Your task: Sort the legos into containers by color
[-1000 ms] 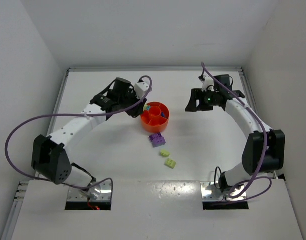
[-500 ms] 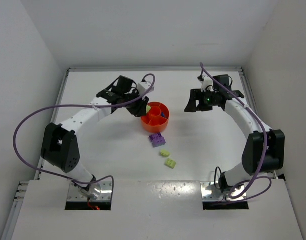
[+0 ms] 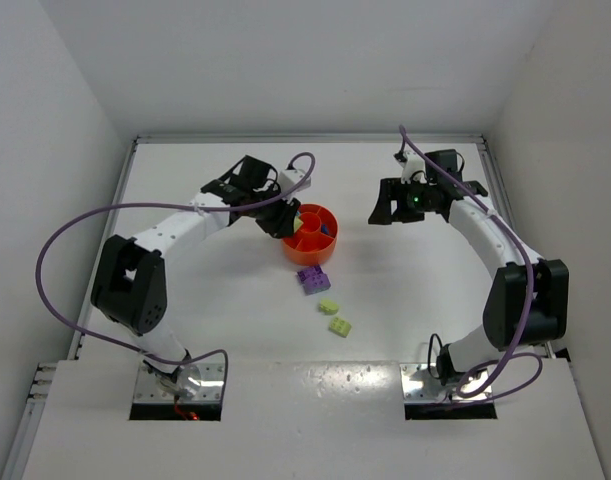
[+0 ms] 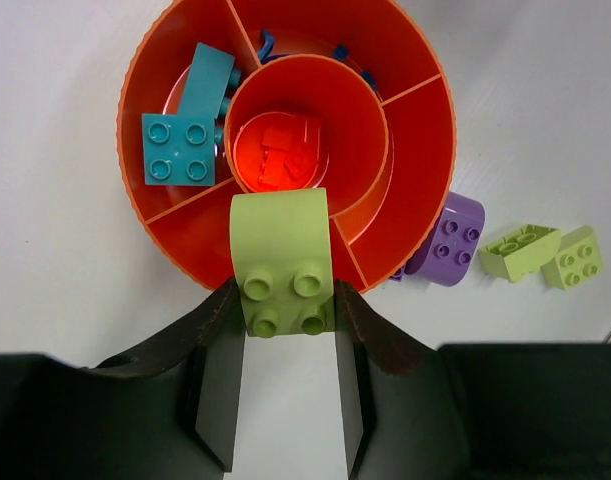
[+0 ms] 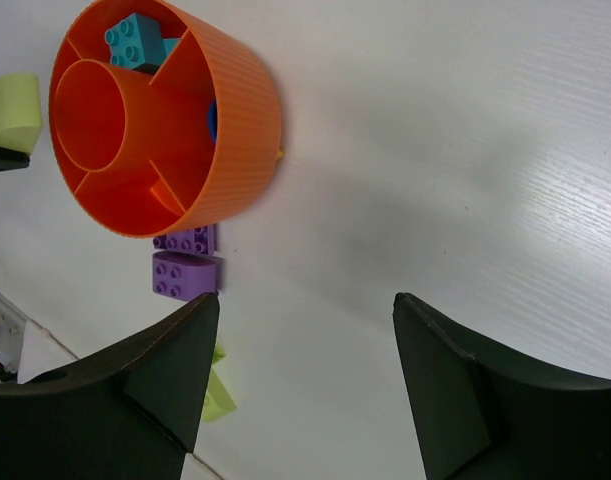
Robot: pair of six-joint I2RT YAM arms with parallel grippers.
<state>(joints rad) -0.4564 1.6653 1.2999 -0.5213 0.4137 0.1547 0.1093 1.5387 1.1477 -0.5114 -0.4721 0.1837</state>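
My left gripper [image 4: 283,300] is shut on a yellow-green lego [image 4: 281,262], which hangs over the near rim of the orange bowl [image 4: 425,150]. Two teal legos [image 4: 177,160] lie in one outer section, a blue one [image 4: 270,42] in another, and orange ones [image 4: 285,150] in the centre well. On the table beside the bowl [image 3: 310,232] lie two purple legos [image 3: 313,278] and two yellow-green ones [image 3: 334,316]. To the right of the bowl, my right gripper [image 3: 388,212] hovers open and holds nothing.
White walls close the table at the back and on both sides. In the right wrist view the bowl [image 5: 235,130] stands at the upper left with the purple legos [image 5: 188,275] just below it.
The left arm's elbow has swung in towards the table and its gripper has shifted slightly right over the bowl, still holding the yellow-green lego. The right arm has not moved.
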